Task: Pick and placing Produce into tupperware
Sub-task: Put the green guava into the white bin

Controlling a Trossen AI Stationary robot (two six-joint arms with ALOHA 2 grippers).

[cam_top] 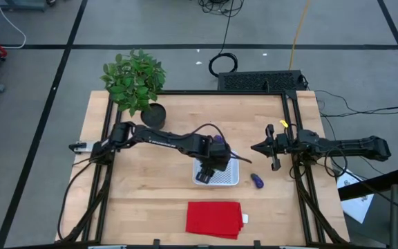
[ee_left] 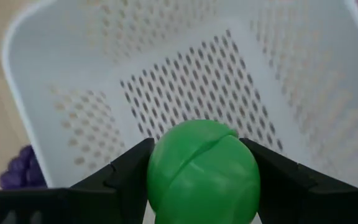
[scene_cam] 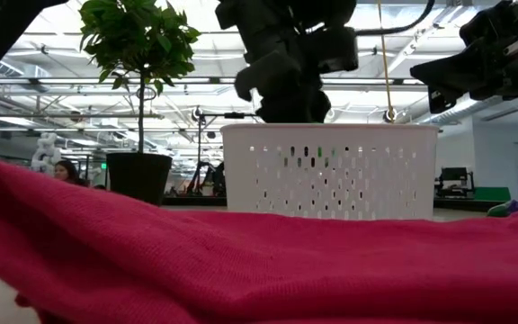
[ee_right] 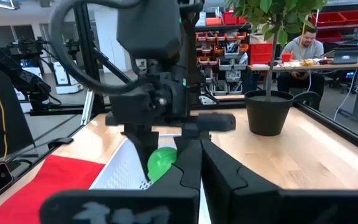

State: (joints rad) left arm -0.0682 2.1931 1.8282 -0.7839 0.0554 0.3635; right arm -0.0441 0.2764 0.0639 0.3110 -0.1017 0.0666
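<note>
Green and round, the toy produce ball (ee_left: 202,171) sat clamped between the left gripper's (cam_top: 209,164) dark fingers, directly above the white perforated square tupperware (cam_top: 230,174). An elongated dark purple piece (cam_top: 256,181) lay on the wooden table (cam_top: 282,207) just beside it. The right gripper (cam_top: 260,147) hovered nearby, fingers closed together, empty.

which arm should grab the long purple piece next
Right, probably. The elongated purple piece lies on the table beside the white container, nearer the free right gripper; the left gripper holds the green ball over it.
</note>
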